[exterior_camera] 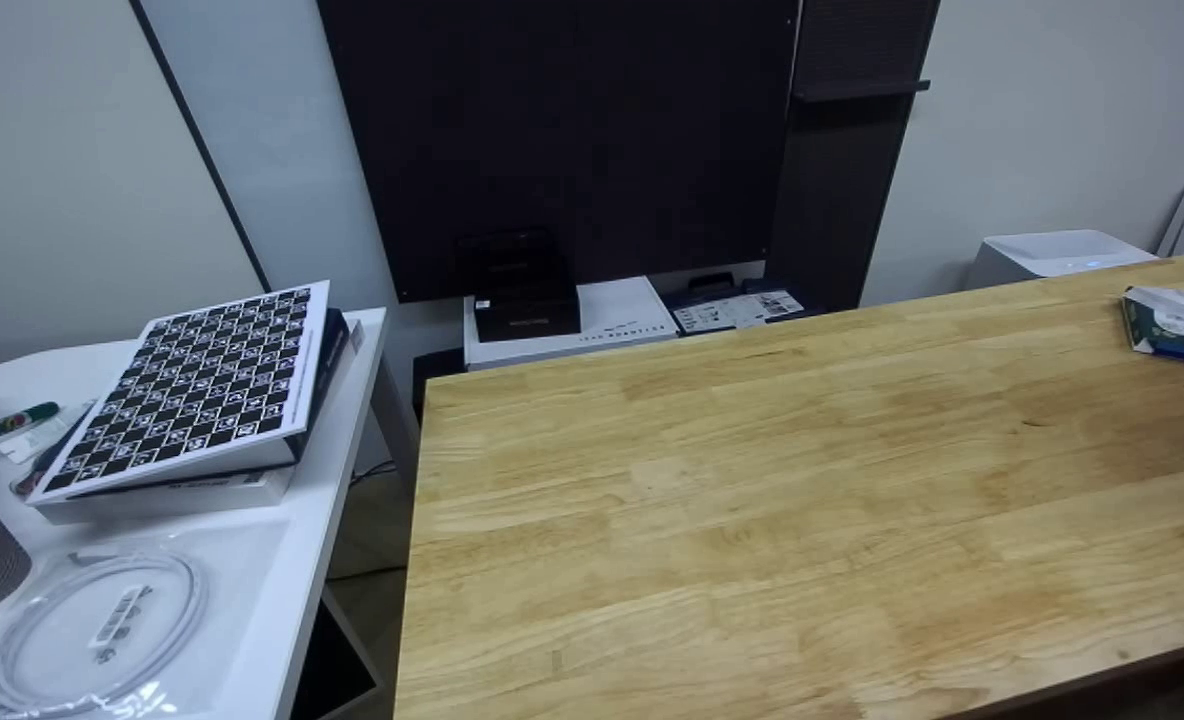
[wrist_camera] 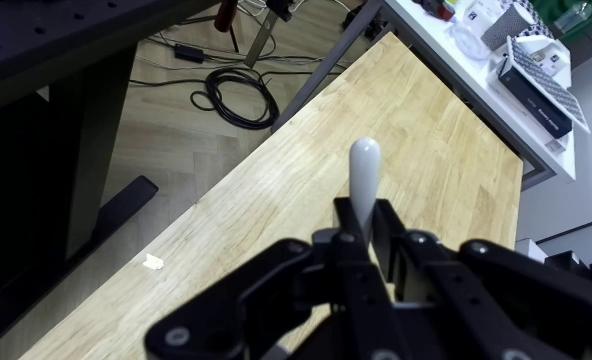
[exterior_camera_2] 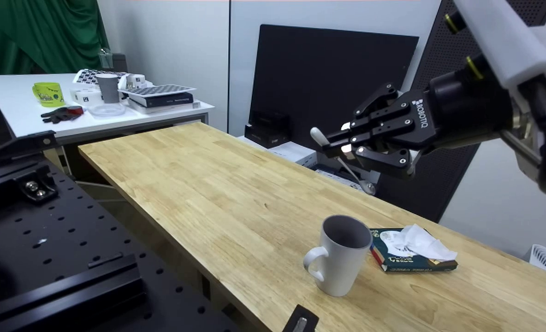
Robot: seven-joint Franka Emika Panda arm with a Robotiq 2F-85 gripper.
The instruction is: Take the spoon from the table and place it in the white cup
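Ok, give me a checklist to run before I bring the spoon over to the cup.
1. Grip: ok; gripper shut on spoon.
2. Lift: ok; spoon clear of the table.
3. Angle: not ok, I'd judge; spoon slants, its bowl lowest, and may need steepening.
4. Cup: ok; upright and uncovered.
5. Cup's inside: cannot tell; its bottom is hidden.
6. Spoon over cup: cannot tell; depth is unclear in an exterior view, and the wrist view doesn't settle it.

Both exterior views face the desk's (exterior_camera: 802, 540) wall-side edge; the wrist view, past the tool (wrist_camera: 365, 212), a short edge.
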